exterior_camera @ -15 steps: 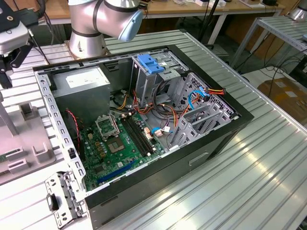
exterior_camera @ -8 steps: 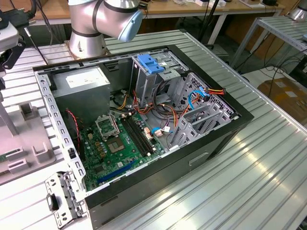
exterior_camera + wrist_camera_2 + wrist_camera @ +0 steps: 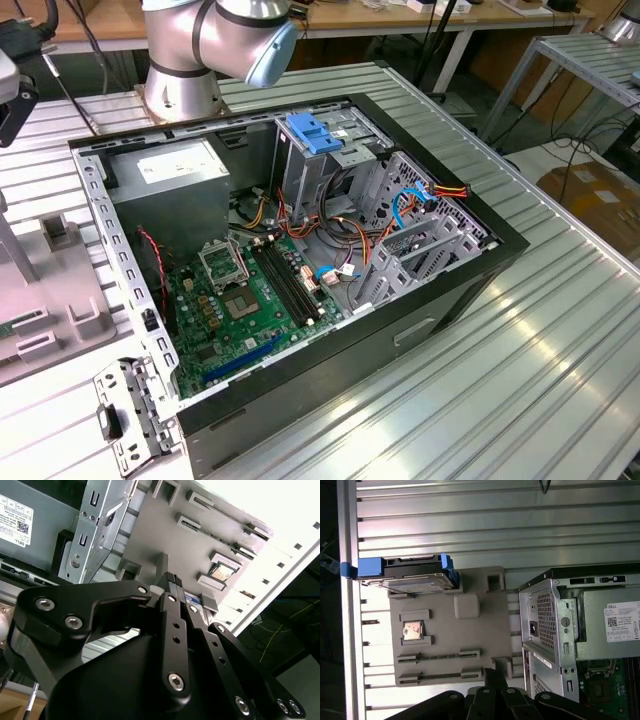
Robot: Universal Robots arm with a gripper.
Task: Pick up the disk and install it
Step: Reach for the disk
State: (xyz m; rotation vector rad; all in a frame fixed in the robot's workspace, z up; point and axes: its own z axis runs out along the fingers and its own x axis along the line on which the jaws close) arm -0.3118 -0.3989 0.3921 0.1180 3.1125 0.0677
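The disk (image 3: 407,577) is a flat grey-metal drive with blue plastic rails. It lies at one end of a grey fixture tray (image 3: 450,645) on the ribbed metal table, beside the open computer case (image 3: 580,630). My gripper (image 3: 493,675) hangs over the tray's opposite edge, well apart from the disk. In the second wrist view its black fingertips (image 3: 172,582) are pressed together with nothing between them, so the gripper (image 3: 176,587) is shut and empty.
The case (image 3: 300,250) lies open on its side, showing the motherboard (image 3: 250,300), the grey power supply (image 3: 170,175) and a metal drive cage with a blue bracket (image 3: 315,135). The tray (image 3: 55,300) sits at the exterior view's left. A small chip (image 3: 413,630) rests in the tray.
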